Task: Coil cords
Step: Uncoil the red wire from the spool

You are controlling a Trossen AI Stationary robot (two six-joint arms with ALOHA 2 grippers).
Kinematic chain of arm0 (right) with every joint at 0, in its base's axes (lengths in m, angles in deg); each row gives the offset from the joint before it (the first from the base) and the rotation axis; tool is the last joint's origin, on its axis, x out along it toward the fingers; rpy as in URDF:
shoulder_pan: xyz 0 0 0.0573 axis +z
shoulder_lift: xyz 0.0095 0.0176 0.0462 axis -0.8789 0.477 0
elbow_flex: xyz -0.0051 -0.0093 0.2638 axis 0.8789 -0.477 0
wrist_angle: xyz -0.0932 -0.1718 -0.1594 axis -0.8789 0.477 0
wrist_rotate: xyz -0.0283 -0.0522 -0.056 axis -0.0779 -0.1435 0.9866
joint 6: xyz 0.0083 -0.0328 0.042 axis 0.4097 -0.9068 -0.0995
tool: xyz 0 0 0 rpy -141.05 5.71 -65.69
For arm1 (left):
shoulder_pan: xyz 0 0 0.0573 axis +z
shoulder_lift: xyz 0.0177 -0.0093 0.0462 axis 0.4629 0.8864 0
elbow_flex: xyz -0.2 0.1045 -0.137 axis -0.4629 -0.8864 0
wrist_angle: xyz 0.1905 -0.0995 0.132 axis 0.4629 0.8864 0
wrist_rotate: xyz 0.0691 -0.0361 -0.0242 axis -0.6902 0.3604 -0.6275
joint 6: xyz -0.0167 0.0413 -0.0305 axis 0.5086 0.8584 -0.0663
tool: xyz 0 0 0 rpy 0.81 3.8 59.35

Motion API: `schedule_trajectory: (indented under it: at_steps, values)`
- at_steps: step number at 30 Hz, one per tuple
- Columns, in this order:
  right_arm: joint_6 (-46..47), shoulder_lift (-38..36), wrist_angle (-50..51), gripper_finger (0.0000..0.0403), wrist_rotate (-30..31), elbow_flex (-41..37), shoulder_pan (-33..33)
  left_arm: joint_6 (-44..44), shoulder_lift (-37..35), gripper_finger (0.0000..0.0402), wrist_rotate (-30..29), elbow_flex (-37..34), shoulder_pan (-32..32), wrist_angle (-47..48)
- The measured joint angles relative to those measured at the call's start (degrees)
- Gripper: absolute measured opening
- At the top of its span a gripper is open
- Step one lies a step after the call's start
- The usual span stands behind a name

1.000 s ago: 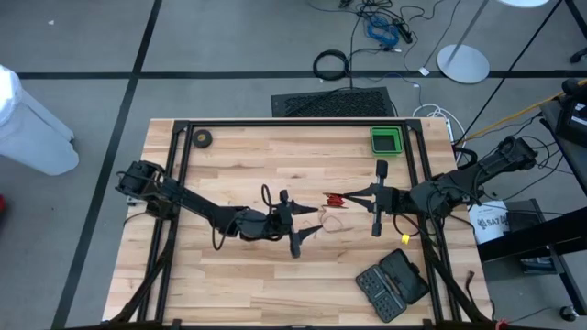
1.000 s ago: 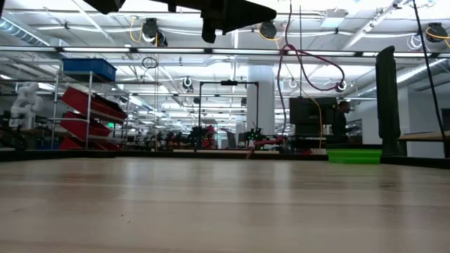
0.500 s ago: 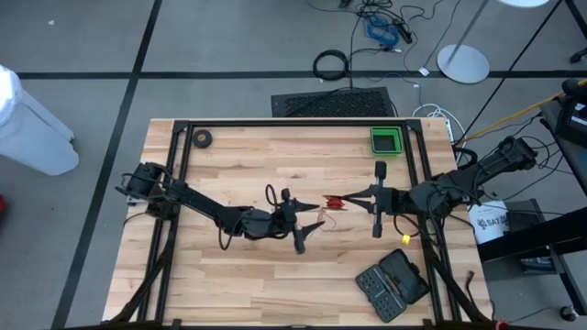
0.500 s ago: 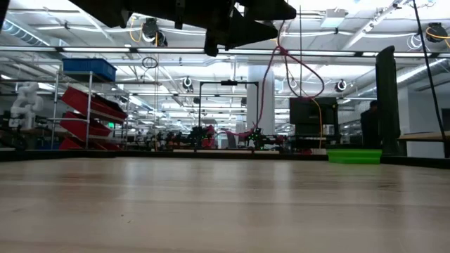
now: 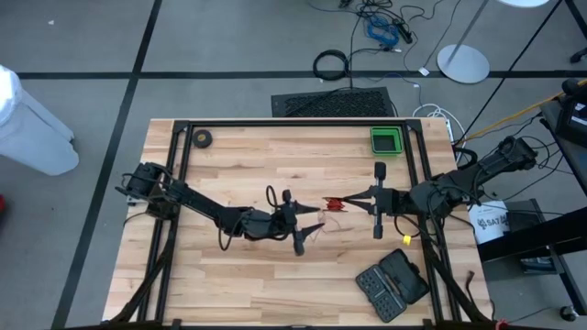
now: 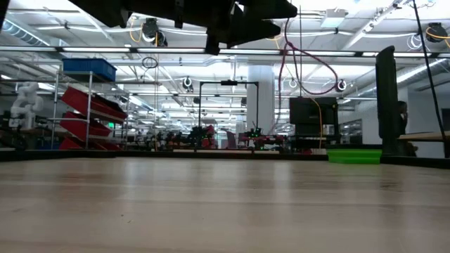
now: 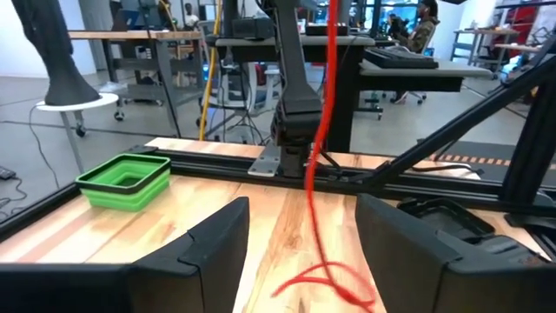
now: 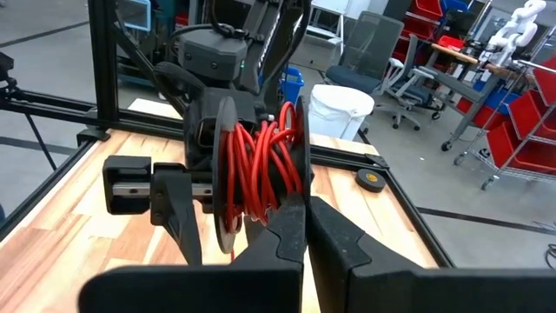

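Out over the middle of the table [image 5: 229, 165], well above the wood, the two arms meet tip to tip around the red cord [image 8: 261, 169]. Much of the winding looks done: in the right wrist view a thick bundle of red turns sits on the black reel [image 8: 228, 165]. What is left is a loose tail. From the left wrist view it hangs down in a straight red line and ends in a small slack loop lying on the table, and the low view shows a stretch of it drooping in a curve beneath the arms. I judge the job past halfway, with the tail yet to be taken up.

The right gripper [image 8: 304, 230] has its fingers pressed together, tips right beside the wound bundle; whether they actually pinch the reel I cannot tell. The left gripper [image 7: 300, 252] has its fingers spread wide, with the hanging cord passing through the gap and touching neither finger.

The reel stands on edge, its flat faces turned to the front and back, so its axle runs square to the line between the two grippers. The wound turns circle that axle, while the free tail's long axis is close to vertical, dropping from the arms toward the wood.
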Motion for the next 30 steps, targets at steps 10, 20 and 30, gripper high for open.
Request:
schedule_trajectory:
  at_steps: [10,20,30]
  values:
    - [0.0,0.0,0.0,0.0000,0.0,0.0,0.0,0.0,0.0,0.0179,1.2,0.0,0.0,-0.2]
    - [0.0,0.0,0.0,0.0000,0.0,0.0,0.0,0.0,0.0,0.0161,1.3,0.0,0.0,-0.1]
    - [0.0,0.0,0.0,0.0000,0.0,0.0,0.0,0.0,0.1,0.0157,1.3,0.0,0.0,0.1]
